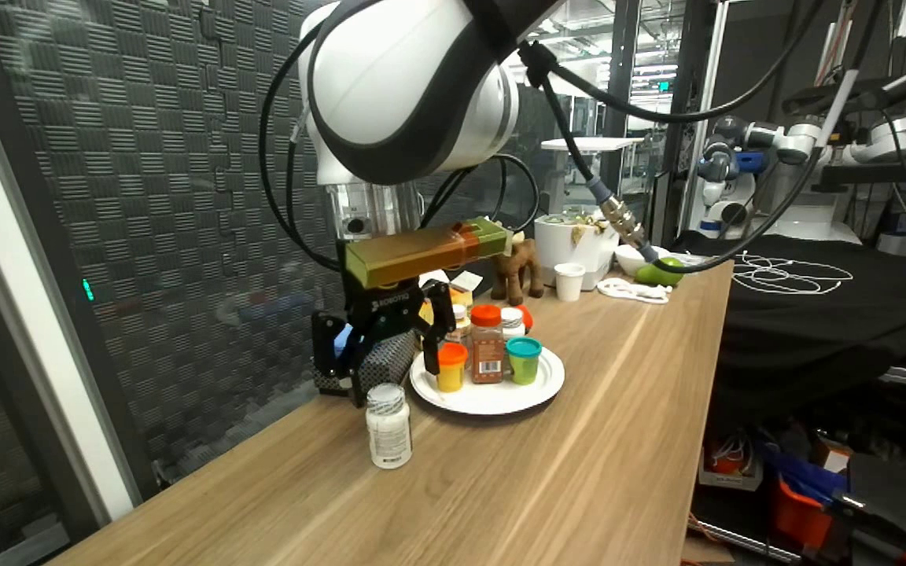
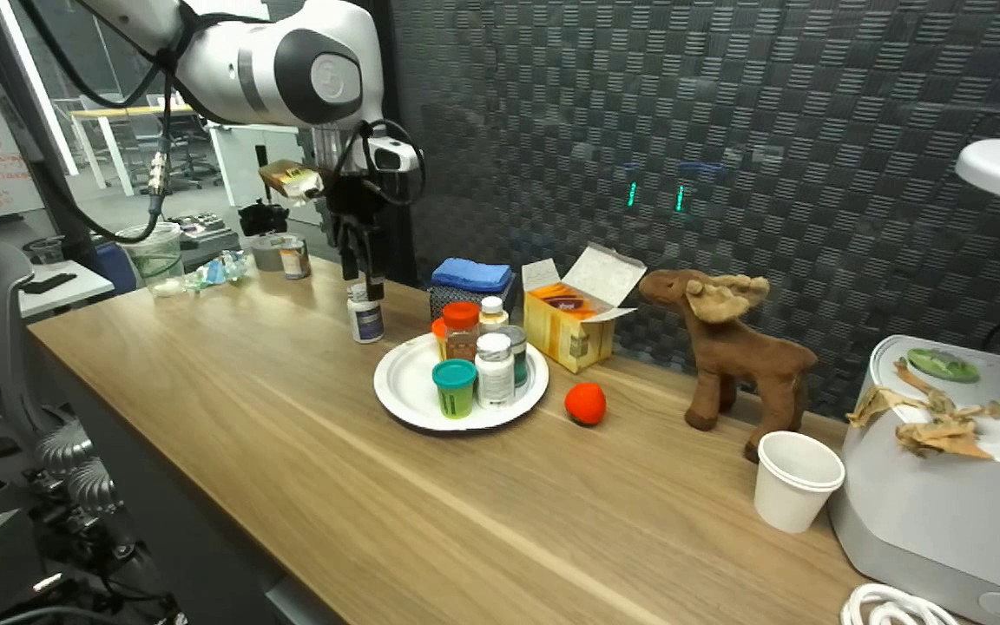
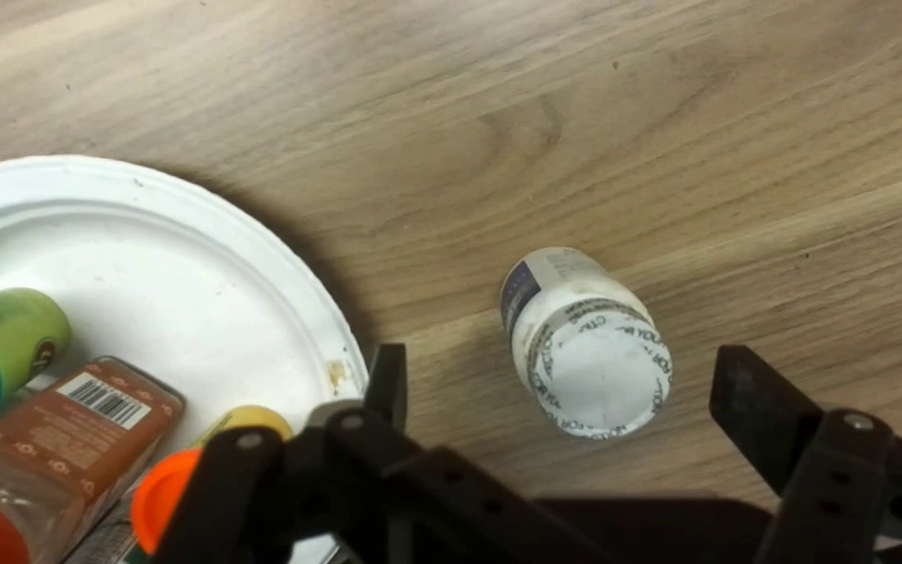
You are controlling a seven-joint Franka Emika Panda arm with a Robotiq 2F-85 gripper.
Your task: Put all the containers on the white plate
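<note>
A white bottle (image 1: pixel 388 432) with a dark label stands upright on the table beside the white plate (image 1: pixel 500 405); it also shows in an exterior view (image 2: pixel 366 319) and the wrist view (image 3: pixel 557 286). My gripper (image 3: pixel 561 384) is open above it, with its fingers apart on either side of the lid and not touching it. The plate holds a yellow tub with orange lid (image 1: pixel 451 376), a red-lidded spice jar (image 1: pixel 487 354), a green tub with teal lid (image 2: pixel 455 395), a white bottle (image 2: pixel 496 373) and a grey-lidded container (image 2: pixel 518 347). A white-capped bottle (image 2: pixel 493 311) is partly hidden behind them.
A box with a blue cloth (image 2: pixel 471 276) and an open yellow carton (image 2: pixel 565 330) stand behind the plate. A red ball-like object (image 2: pixel 586 404), a plush moose (image 2: pixel 726 347), a paper cup (image 2: pixel 798 486) and a white appliance (image 2: pixel 943 521) are farther along. A can (image 2: pixel 294 259) stands at the opposite end.
</note>
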